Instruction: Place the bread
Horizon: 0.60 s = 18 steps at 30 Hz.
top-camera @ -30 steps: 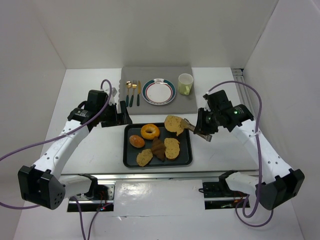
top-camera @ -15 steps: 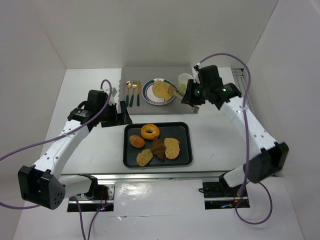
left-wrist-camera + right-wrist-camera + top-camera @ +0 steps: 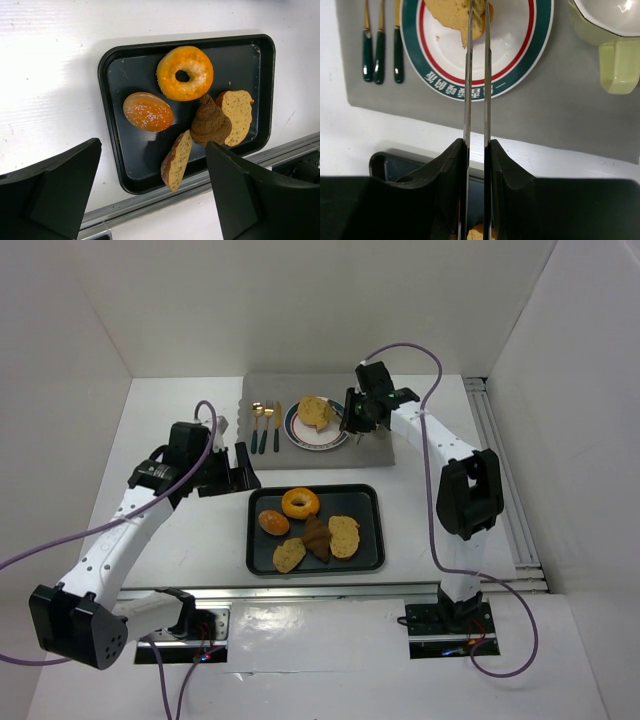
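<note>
Your right hand (image 3: pixel 476 15) is nearly closed, its two long thin metal blades pinching the tan slice of bread (image 3: pixel 447 15) over the far part of the white plate with the green and red rim (image 3: pixel 535 67). You cannot tell from these views whether the slice already rests on the plate or hangs just above it, and that is the first risk. If you let go while it is raised and tilted, it may land on edge and roll.

The slice also sits off centre, toward the gold cutlery with dark green handles (image 3: pixel 382 55). A tumble that way would put it over the rim and onto the grey mat (image 3: pixel 560 120).

The blades bite into soft crumb, so a small opening followed by a quick pull back may drag the bread along with them.

The pale green cup (image 3: pixel 615 62) stands just beside the plate, and a sideways exit could knock it.

Your left hand (image 3: pixel 152 147) hovers wide open above the black tray (image 3: pixel 114 115) on the white surface (image 3: pixel 45 75), well apart from all this.
</note>
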{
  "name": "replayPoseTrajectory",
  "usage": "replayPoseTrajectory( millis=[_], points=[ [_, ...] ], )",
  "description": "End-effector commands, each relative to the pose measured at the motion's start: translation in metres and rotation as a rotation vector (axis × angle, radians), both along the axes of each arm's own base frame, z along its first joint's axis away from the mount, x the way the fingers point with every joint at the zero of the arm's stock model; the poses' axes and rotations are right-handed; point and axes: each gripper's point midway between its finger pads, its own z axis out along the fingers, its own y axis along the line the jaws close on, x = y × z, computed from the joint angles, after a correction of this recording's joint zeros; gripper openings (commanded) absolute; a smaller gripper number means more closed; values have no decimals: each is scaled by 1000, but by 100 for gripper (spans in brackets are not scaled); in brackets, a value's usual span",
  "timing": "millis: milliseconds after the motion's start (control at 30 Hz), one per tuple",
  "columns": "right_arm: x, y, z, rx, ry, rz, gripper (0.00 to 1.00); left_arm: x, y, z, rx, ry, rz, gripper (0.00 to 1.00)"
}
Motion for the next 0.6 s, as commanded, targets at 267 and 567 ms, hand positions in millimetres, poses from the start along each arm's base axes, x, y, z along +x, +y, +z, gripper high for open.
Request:
replayPoseTrajectory(
  millis=[267, 567],
  points=[
    [13, 12, 56, 51, -160, -48, 49, -1, 10, 11, 33, -39, 27, 99],
    [-14, 17, 90, 32, -218, -27, 57, -1, 9, 15, 24, -47, 21, 99]
  ],
)
